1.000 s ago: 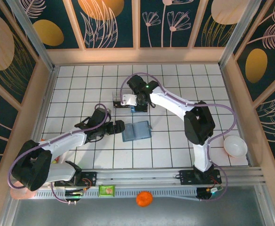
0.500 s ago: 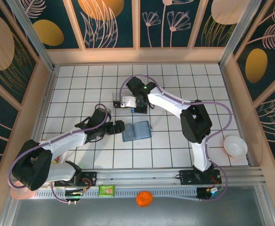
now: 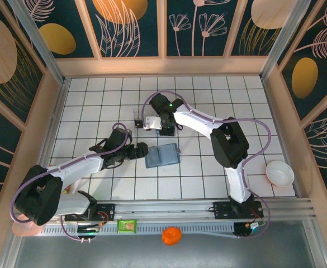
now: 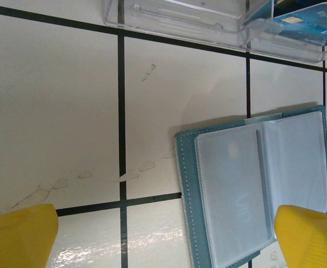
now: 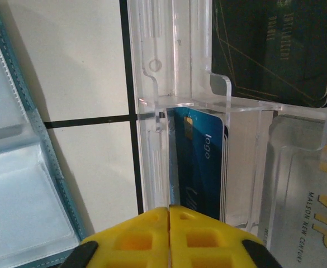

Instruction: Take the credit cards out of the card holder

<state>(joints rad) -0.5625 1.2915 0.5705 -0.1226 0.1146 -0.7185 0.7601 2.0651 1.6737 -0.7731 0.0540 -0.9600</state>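
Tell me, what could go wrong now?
The blue card leans in the tray slot right by the shut right gripper; lifting off could drag it out or tip the tray. The open left gripper hovers at the holder; a nudge could slide it.
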